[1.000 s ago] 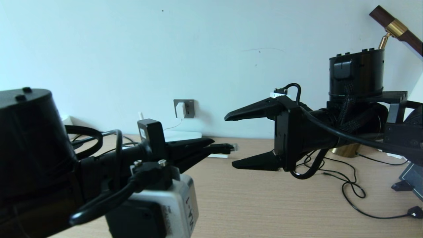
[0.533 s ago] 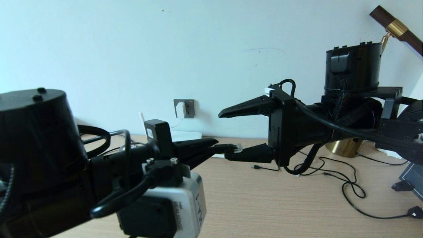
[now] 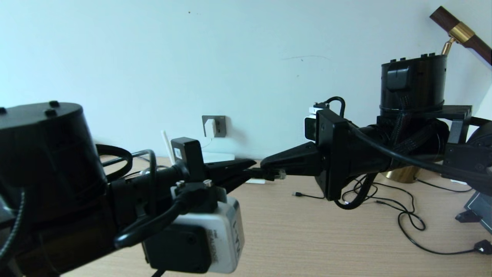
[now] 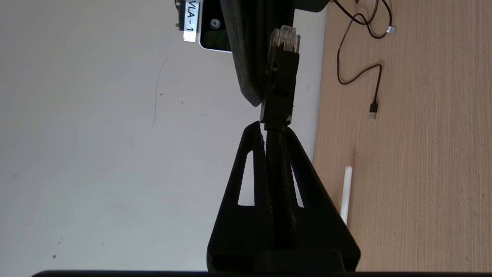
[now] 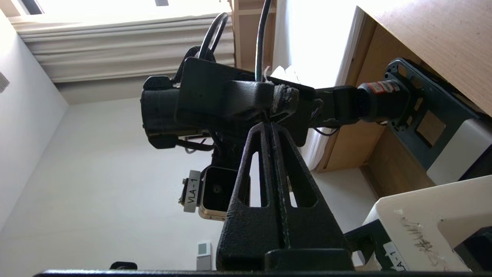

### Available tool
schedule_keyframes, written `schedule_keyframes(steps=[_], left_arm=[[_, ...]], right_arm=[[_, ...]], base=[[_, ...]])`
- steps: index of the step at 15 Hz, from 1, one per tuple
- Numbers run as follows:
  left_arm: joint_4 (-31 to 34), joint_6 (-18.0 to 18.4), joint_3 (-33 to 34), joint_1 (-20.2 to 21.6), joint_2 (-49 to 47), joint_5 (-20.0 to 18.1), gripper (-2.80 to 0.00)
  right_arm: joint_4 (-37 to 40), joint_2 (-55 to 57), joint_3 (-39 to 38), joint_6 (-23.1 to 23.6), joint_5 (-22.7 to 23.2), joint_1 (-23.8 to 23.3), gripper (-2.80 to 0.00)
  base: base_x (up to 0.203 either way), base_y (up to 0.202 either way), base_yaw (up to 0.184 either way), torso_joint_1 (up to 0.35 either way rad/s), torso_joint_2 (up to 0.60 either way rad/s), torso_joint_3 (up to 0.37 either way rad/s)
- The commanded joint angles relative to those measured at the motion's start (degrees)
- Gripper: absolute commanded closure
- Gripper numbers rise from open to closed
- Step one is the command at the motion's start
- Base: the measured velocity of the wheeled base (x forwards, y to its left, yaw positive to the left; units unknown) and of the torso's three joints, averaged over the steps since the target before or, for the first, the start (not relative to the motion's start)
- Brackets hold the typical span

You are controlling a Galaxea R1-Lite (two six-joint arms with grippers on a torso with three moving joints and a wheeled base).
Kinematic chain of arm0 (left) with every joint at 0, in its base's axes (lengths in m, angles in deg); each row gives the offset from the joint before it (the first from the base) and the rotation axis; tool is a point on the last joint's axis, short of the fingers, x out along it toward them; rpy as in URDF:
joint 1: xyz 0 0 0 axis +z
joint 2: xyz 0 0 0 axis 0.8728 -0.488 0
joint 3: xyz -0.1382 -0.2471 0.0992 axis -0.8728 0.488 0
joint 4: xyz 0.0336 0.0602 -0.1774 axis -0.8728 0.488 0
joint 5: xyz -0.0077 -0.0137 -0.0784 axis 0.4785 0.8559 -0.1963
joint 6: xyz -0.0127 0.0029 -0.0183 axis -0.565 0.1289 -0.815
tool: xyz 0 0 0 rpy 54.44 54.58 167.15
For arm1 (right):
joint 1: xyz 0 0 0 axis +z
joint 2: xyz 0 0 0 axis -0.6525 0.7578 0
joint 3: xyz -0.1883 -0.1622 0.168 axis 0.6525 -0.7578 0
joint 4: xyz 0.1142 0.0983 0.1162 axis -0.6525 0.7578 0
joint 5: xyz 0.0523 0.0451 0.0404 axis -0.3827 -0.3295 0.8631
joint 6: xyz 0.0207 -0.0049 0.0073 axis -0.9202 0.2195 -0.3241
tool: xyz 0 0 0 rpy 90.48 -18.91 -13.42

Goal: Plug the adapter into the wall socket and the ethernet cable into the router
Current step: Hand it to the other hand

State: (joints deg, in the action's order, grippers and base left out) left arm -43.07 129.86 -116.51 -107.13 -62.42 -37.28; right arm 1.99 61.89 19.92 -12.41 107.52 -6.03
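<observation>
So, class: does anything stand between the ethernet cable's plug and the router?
Yes: the right gripper, shut, lies against the plug of the ethernet cable, which the left gripper holds. The router sits behind, by the wall; its ports are hidden.

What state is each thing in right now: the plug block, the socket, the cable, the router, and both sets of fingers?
adapter: plugged into the socket, cord hanging down.
wall socket: on the wall, occupied by the adapter.
ethernet cable: held in the air, clear plug not in the router.
router: lying flat on the desk by the wall.
left gripper: fingers shut on the cable behind its plug.
right gripper: fingers shut, tips beside the cable's plug.
</observation>
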Motion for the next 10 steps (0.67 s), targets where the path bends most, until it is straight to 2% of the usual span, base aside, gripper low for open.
schedule_keyframes(steps=[1, 6, 7, 10], left_arm=[[-0.2, 0.4, -0.2, 0.0, -0.4, 0.0, 0.0], [-0.2, 0.4, 0.0, 0.1, -0.1, 0.1, 0.0], [-0.2, 0.4, 0.2, 0.1, 0.1, 0.1, 0.0], [-0.2, 0.3, 0.2, 0.3, 0.2, 0.1, 0.0]], right_arm=[[-0.2, -0.4, -0.4, -0.4, 0.4, 0.0, 0.0], [-0.2, -0.3, -0.6, -0.3, 0.3, 0.0, 0.0], [-0.2, -0.3, -0.6, -0.3, 0.3, 0.0, -2.8], [0.1, -0.2, -0.7, -0.5, 0.1, -0.1, -2.8]], base=[[0.0, 0.0, 0.0, 0.0, 0.0, 0.0], [0.0, 0.0, 0.0, 0.0, 0.0, 0.0], [0.0, 0.0, 0.0, 0.0, 0.0, 0.0], [0.0, 0.0, 0.0, 0.0, 0.0, 0.0]])
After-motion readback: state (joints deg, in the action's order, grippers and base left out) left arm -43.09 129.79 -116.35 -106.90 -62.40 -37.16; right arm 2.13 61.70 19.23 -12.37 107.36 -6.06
